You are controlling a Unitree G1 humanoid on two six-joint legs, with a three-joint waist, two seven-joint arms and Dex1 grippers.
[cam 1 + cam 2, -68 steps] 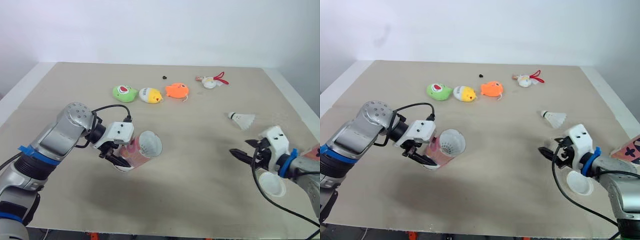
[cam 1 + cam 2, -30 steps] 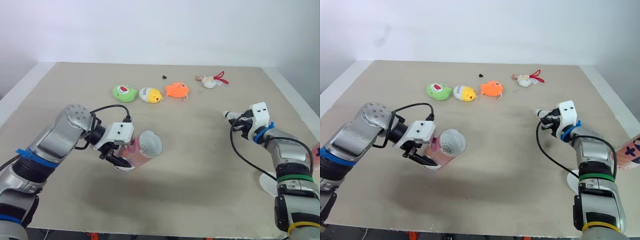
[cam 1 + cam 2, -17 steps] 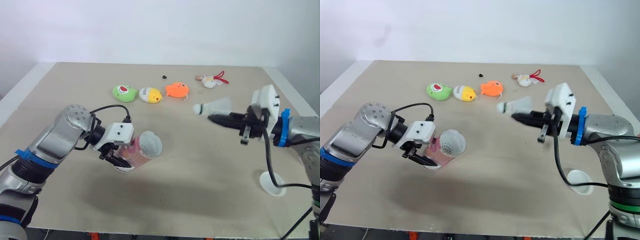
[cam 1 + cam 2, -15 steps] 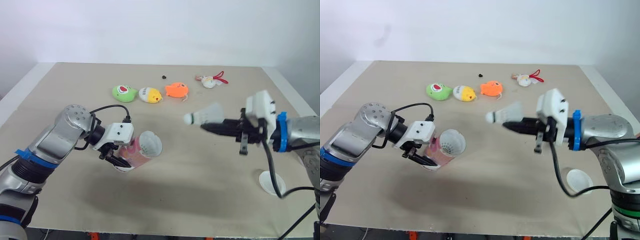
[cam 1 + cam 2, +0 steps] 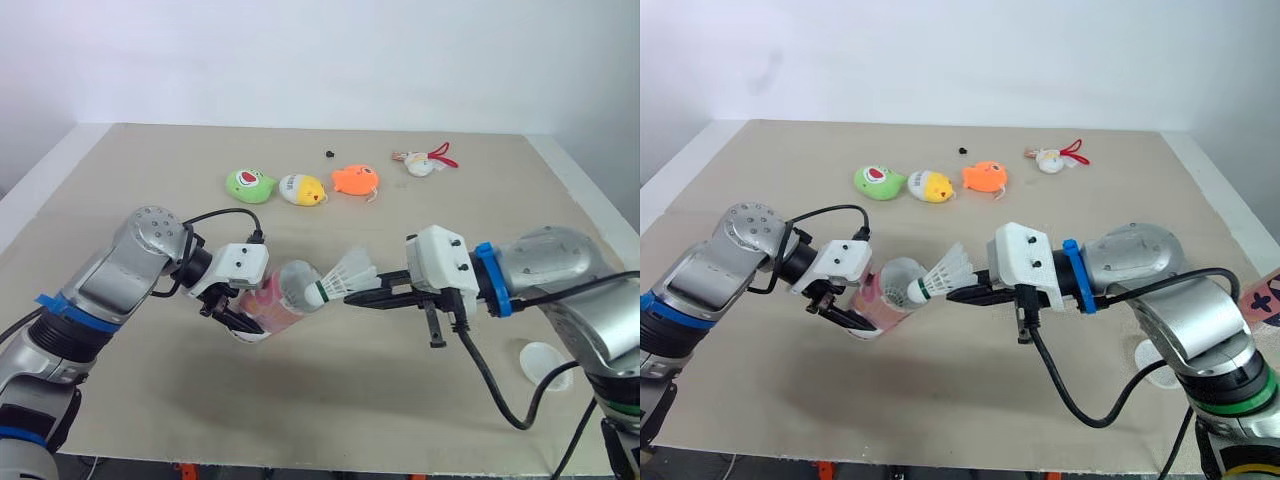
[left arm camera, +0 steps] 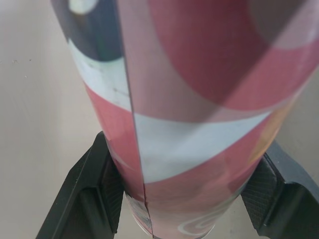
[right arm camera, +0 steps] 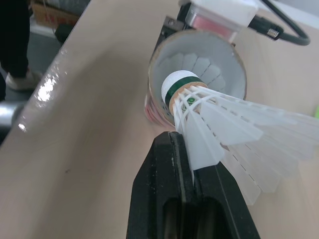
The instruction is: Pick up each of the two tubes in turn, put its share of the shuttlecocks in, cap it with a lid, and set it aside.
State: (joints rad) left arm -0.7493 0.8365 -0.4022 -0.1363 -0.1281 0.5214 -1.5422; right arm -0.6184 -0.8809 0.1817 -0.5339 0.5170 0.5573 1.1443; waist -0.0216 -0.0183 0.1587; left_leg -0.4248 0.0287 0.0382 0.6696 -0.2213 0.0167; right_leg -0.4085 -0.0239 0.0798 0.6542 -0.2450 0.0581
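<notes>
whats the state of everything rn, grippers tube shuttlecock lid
left gripper, shut on the tube
tube, uncapped, held tilted, white feathers visible inside
right gripper, shut on the shuttlecock's feathers
shuttlecock, cork first at the tube's mouth, feathers outside it
lid, loose, flat on the table, on no tube
</notes>
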